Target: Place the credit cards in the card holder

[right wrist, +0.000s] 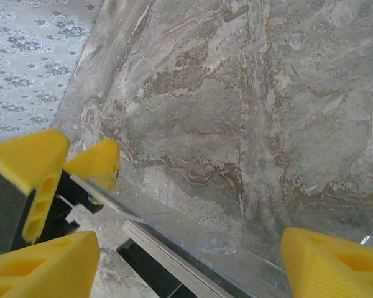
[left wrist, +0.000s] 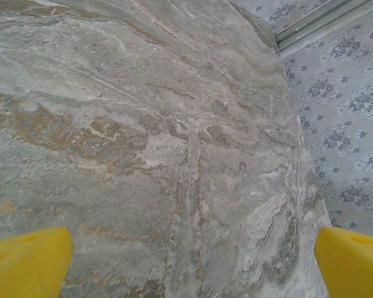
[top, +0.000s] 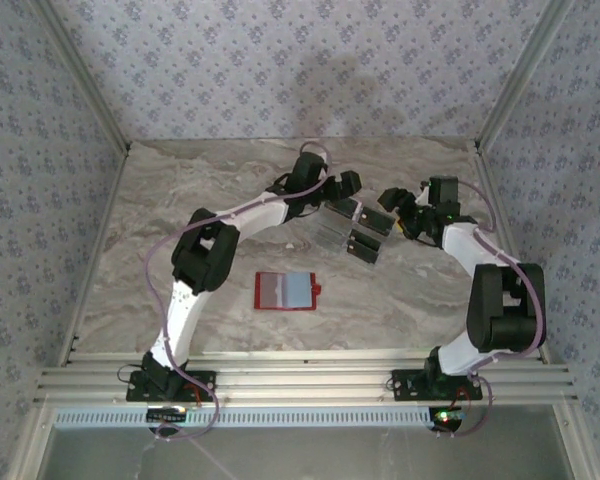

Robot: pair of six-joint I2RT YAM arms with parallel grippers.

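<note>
Marble table (left wrist: 174, 124) — left claw (left wrist: 193, 261) spread over bare stone; right claw (right wrist: 189, 264) spread above credit cards (top: 363, 243); overhead, card holder (top: 270, 290) apart.

this is a robot test booth, a lab setup and no real room: a marble-look table (top: 160, 200) boxed in by flowery papered walls (top: 280, 60) framed by bare metal posts (top: 515, 80), slotted metal rails (top: 300, 382) along the near edge, a left arm (top: 180, 310) and right arm (top: 500, 305) bolted onto them, thin cables (top: 155, 255) looping along both.
</note>
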